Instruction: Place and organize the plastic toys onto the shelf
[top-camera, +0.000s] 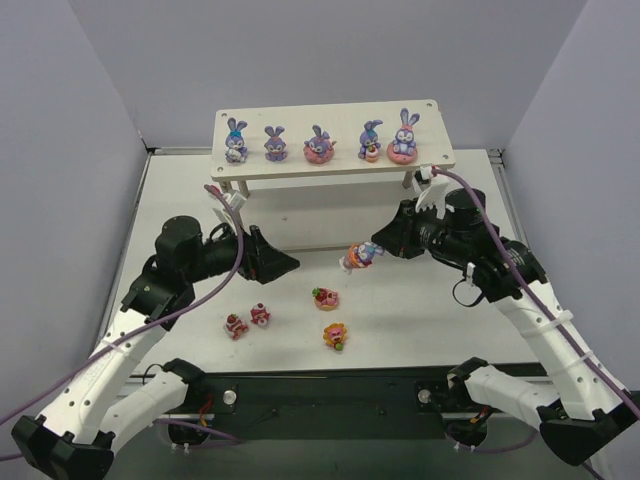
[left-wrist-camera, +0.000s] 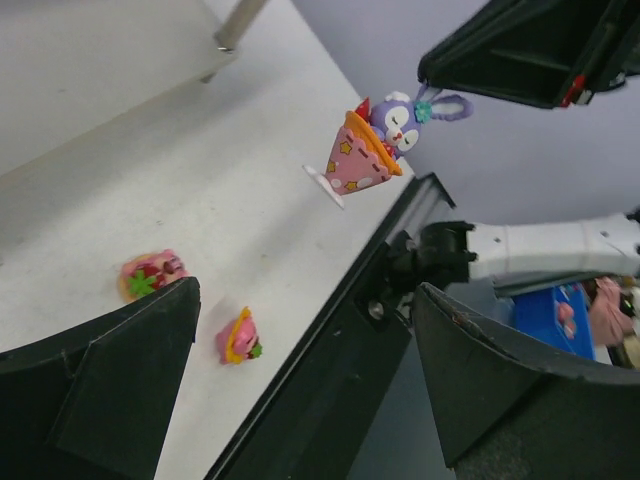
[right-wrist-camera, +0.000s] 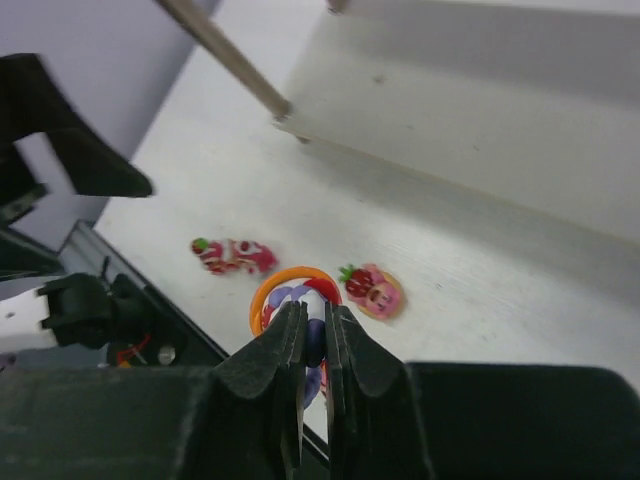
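Nearest to the arm bases, four cake-like toys lay on the white table (top-camera: 420, 310). An orange cake piece (top-camera: 335, 335) lay closest. A bit to the left two small red-pink pieces (top-camera: 235, 325) (top-camera: 260, 316) lay just beside each other, and a round pink piece (top-camera: 325, 297) lay a little farther in.

Beyond them, the left gripper (top-camera: 285, 263) hung over the table with its jaws wide apart and nothing between them. Facing it from the right, the right gripper (top-camera: 375, 248) was closed tightly on a purple bunny (top-camera: 360, 256) with a pink and orange base. The bunny was tilted in the grip.

At the far side stood the shelf (top-camera: 330, 165). On its top board five bunnies (top-camera: 319, 146) stood upright in one row, each apart from the next one.
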